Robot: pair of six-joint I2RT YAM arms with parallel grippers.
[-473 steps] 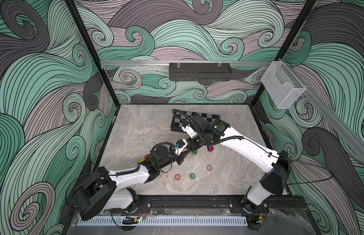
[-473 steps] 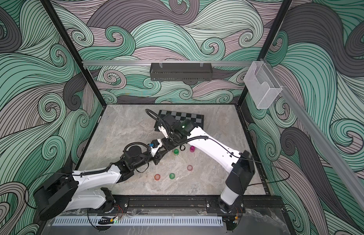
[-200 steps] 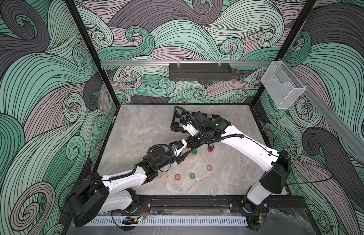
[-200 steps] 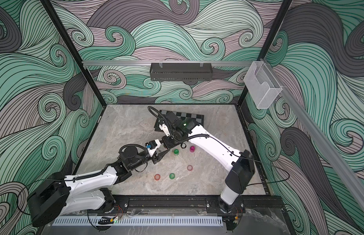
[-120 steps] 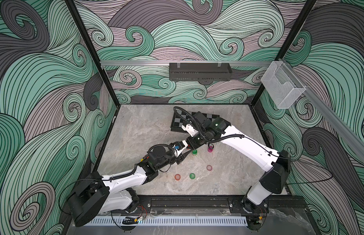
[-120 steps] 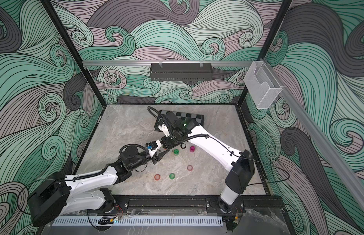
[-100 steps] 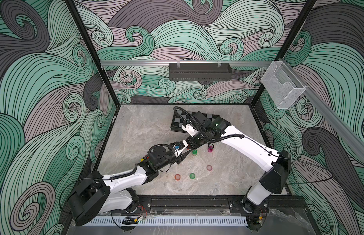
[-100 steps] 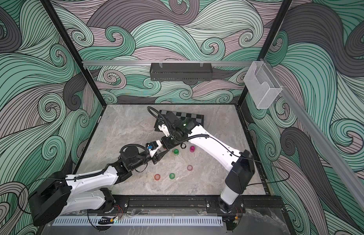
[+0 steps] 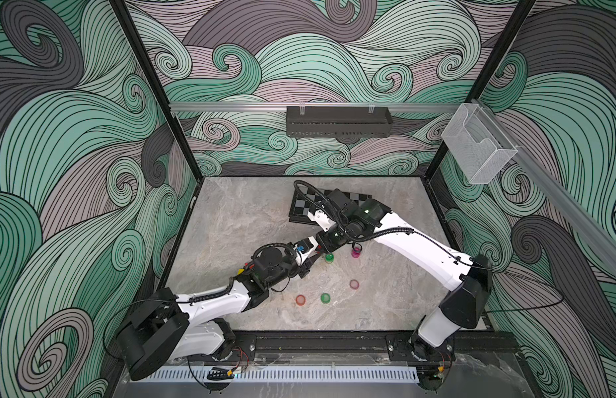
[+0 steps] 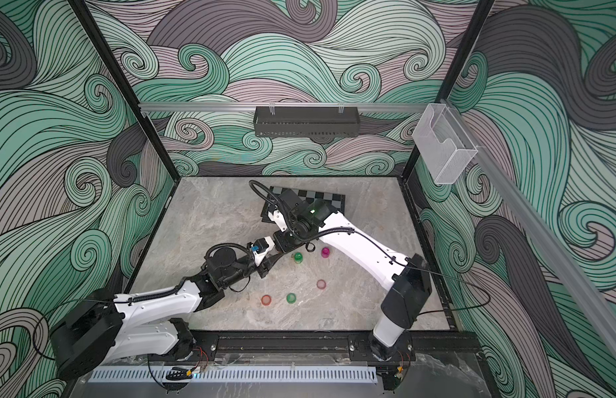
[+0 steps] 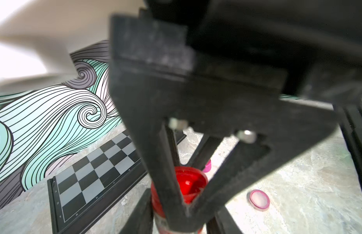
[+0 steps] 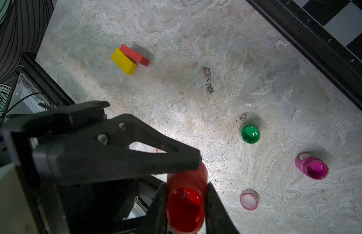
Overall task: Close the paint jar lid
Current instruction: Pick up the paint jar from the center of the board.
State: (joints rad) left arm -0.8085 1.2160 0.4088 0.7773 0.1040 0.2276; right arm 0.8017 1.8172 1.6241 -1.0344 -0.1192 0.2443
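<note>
An open red paint jar (image 12: 185, 204), with red paint showing inside, is held above the table where the two arms meet. My right gripper (image 12: 186, 185) is shut on it near the mouth. My left gripper (image 11: 180, 218) comes from the opposite side with its fingers (image 11: 142, 210) pressed against the jar's (image 11: 191, 185) lower body. In both top views the two grippers (image 9: 304, 267) (image 10: 270, 256) overlap and hide the jar. A red lid (image 9: 300, 300) lies flat on the table in front of them.
An open green jar (image 9: 329, 257) and a magenta jar (image 9: 355, 253) stand just right of the grippers. A green lid (image 9: 325, 298) and a pink lid (image 9: 354, 284) lie nearer the front. A chessboard (image 9: 301, 210) lies behind, and yellow (image 12: 125, 61) and red blocks (image 12: 135, 54) beneath my left arm.
My left gripper's jaws have widened slightly around the red jar that the right gripper holds. Both arms have shifted only slightly.
</note>
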